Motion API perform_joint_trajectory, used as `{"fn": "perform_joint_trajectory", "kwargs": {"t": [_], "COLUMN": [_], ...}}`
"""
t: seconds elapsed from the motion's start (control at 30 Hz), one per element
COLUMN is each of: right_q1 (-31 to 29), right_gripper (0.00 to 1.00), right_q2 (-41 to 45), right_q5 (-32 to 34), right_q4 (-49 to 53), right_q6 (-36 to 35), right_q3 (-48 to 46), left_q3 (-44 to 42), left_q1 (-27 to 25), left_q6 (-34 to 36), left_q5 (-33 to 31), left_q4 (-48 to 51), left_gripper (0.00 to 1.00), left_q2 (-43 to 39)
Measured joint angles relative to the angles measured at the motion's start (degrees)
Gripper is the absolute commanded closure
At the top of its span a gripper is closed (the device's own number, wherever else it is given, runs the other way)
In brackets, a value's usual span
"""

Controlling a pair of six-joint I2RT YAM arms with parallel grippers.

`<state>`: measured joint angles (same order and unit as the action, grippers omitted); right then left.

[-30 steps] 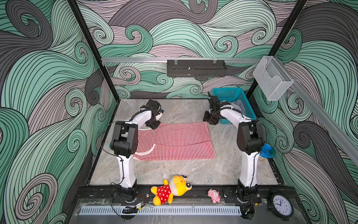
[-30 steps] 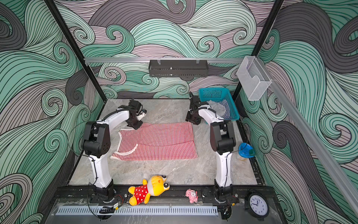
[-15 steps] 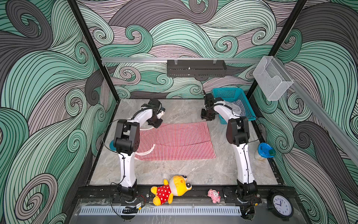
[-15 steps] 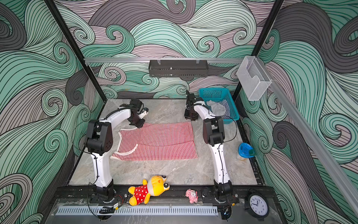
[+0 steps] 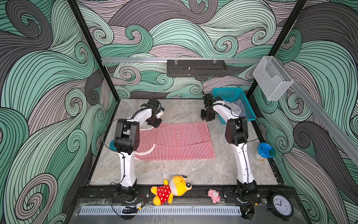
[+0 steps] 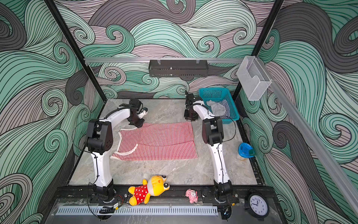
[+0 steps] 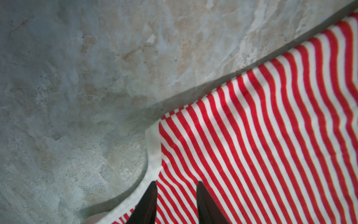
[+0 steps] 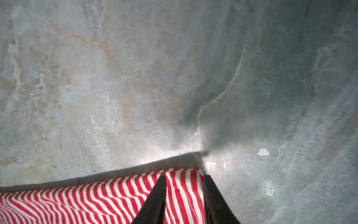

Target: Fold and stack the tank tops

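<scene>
Red-and-white tank top (image 5: 174,141): lies spread on the middle of the counter (image 5: 184,170), with the armholes to the left and the hem to the right. A layer edge crosses it from left to right, and the near strip lies flat.
Far edge of that top: runs straight between the two pincers. It sits a little off the counter and casts a dark shadow in both wrist views.
Left pincer (image 7: 176,184): at the far left corner of the top, right by the white armhole trim. Its fingers (image 7: 149,203) stand narrowly apart with striped cloth between them, not yet closed on the red-and-white tank top.
Right pincer (image 8: 184,177): at the far right corner, where the stripes ripple. Its fingers (image 8: 157,201) are narrow too, not yet closed on that corner.
Navy-and-white tank top (image 5: 241,105): in the teal basket (image 5: 226,93) at the far right of the counter, partly under something pale and crumpled.
Plush toy (image 5: 172,189): on the black rail at the near edge, well apart from both tops.
</scene>
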<state>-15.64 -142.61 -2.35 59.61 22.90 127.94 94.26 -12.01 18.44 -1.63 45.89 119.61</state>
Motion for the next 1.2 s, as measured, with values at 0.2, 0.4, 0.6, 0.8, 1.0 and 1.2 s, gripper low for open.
{"fn": "perform_joint_trajectory", "kwargs": {"t": [0.2,0.4,0.6,0.8,1.0,1.2], "right_q1": [-0.5,-0.7,-1.4,-2.3,-2.7,-2.7], "right_gripper": [0.77,0.95,0.96,0.97,0.97,0.98], "right_q2": [-2.0,-2.4,-1.0,2.1,4.2,5.2], "right_q5": [2.0,2.4,2.6,2.4,2.3,2.2], "right_q4": [0.5,0.8,-0.5,-2.6,-3.8,-4.3], "right_q6": [-0.1,-0.3,-1.3,-1.4,-1.4,-1.4], "right_q3": [1.9,2.1,-0.4,-5.9,-8.6,-9.0], "left_q3": [0.0,-0.3,0.3,5.4,9.6,10.7], "left_q1": [0.0,0.0,0.0,0.0,0.0,0.8], "left_q6": [-0.1,-0.1,-0.1,-0.1,0.0,0.4], "left_q5": [0.3,0.4,0.7,0.7,-0.2,-0.7], "left_q4": [0.0,0.0,0.4,0.8,0.9,0.9], "left_gripper": [0.63,0.63,0.62,0.62,0.62,0.62], "left_q2": [0.0,0.0,0.6,4.5,8.3,10.4]}}
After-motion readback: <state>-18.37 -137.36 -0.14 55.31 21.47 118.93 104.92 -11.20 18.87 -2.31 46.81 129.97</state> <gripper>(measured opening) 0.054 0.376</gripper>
